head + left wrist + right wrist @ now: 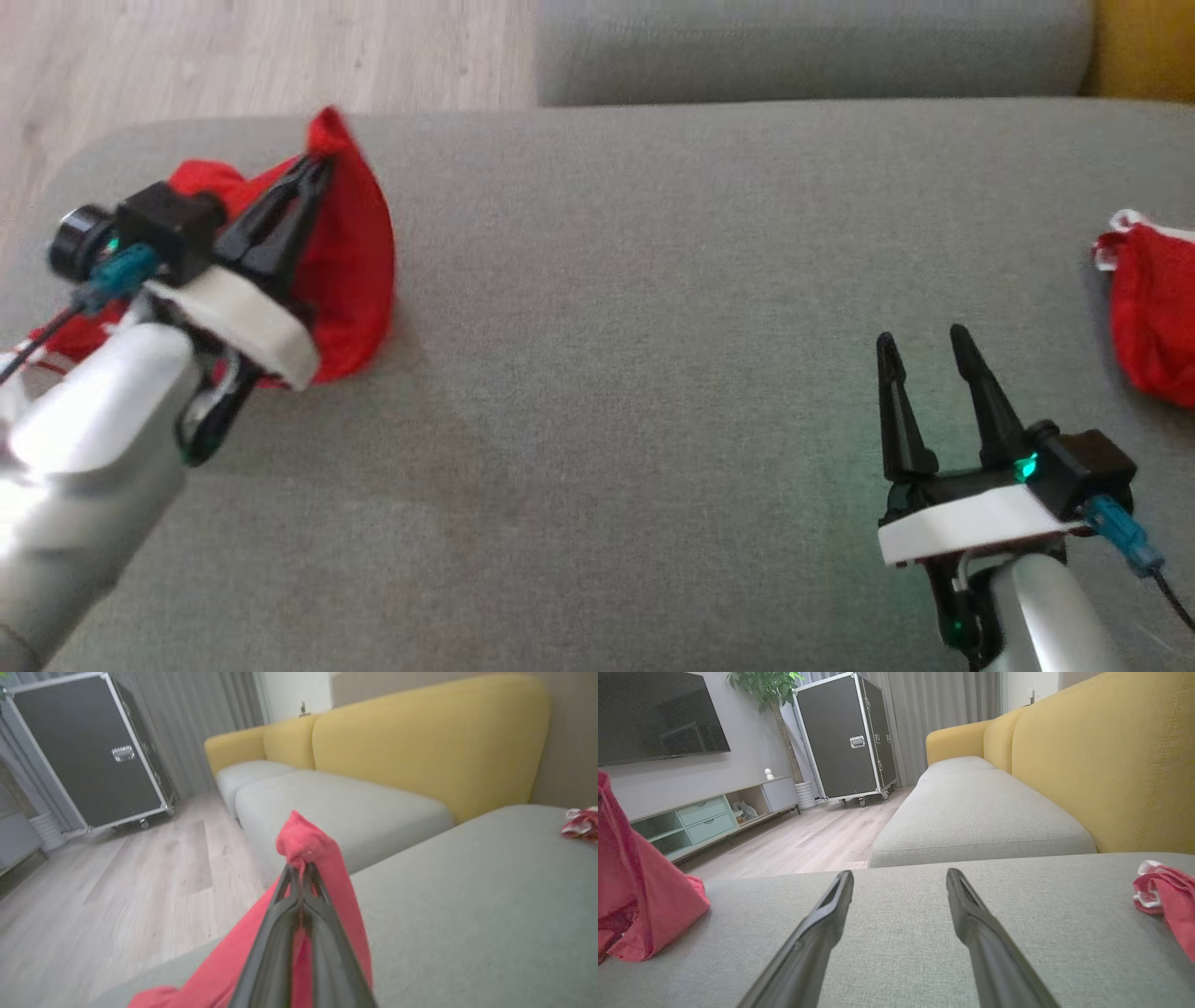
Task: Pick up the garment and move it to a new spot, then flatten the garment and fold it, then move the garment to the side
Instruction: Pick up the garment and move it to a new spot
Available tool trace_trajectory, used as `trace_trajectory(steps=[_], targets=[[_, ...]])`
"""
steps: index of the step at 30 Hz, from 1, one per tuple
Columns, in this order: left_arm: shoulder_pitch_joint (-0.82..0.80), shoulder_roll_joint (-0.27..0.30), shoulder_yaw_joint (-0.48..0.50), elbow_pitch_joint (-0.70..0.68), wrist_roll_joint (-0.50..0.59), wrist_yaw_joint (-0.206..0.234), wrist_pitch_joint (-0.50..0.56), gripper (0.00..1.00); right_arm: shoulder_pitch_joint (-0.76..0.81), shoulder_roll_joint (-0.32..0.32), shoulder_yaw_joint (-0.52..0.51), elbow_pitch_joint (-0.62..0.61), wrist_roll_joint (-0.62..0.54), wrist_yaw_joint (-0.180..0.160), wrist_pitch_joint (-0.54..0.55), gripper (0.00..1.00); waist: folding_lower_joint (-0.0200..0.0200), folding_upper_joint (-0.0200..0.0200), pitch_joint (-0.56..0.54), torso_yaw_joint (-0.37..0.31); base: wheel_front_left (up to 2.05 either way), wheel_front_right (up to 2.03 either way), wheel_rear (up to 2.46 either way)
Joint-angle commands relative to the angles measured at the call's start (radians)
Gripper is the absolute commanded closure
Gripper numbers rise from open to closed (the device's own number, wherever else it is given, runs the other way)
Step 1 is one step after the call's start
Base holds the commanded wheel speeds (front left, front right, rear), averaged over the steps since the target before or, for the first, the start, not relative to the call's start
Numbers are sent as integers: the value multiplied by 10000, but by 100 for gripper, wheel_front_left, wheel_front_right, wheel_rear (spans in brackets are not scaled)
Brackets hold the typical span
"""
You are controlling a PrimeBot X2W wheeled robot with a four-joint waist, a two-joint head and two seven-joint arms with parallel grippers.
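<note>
A red garment (350,252) stands pulled up into a peak at the left end of the grey sofa cushion (653,327). My left gripper (316,168) is shut on the cloth near that peak. From the left wrist, the red garment (308,847) bunches above the closed fingertips and drapes down both sides. My right gripper (924,347) hovers open over the cushion at the lower right, nothing between its fingers. In the right wrist view the open fingers (831,905) point across bare cushion, with the lifted garment (640,891) at the far left.
A second red cloth with white trim (1153,308) lies at the cushion's right edge. Beyond the cushion sit another grey seat (976,816) and a yellow backrest (1106,760). Wooden floor (187,56), a black flight case (845,737) and a TV unit (705,816) lie to the left.
</note>
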Motion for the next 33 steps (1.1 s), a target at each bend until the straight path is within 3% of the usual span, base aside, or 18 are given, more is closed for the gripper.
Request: trace_trajectory(steps=[1,7,17,20,23,24,25,26,30,33], targets=[[-598,93,647,-571,243,271,-193,100,-202,-41,305,-298,86,35,-109,0,2,0,-245,-203,0,0,0],[-731,-568,859,-1659,804,783,-256,100,-312,-41,334,-436,186,35,-109,0,2,0,-315,-703,0,0,0],[-1860,-2661,549,-1896,1791,1294,-266,100,-592,-41,741,-592,636,35,-109,0,2,0,-95,-2219,0,0,0],[-2110,-3256,446,-1508,1897,1327,-266,100,-681,-41,829,-662,769,35,-109,0,2,0,15,-2631,0,0,0],[-2203,-3775,187,-1180,1957,1085,-266,100,-717,-41,811,-720,846,35,-109,0,2,0,116,-2863,0,0,0],[-2166,-3903,85,-1133,1951,916,-266,60,-726,-41,794,-736,856,35,-109,0,2,0,146,-2898,0,0,0],[-2102,-4001,36,-1116,1934,771,-267,8,-729,-41,761,-749,864,35,-109,0,2,0,167,-2908,0,0,0],[-2026,-4044,-10,-1095,1946,644,-267,0,-728,-41,726,-763,865,35,-109,0,2,0,186,-2901,0,0,0],[-1663,-3884,2,-915,2099,450,-268,0,-665,-41,482,-776,784,35,-109,0,2,0,150,-2663,0,0,0],[-1162,-3388,465,-805,2235,556,-268,0,-619,-41,377,-767,647,35,-109,0,2,0,-79,-2254,0,0,0]])
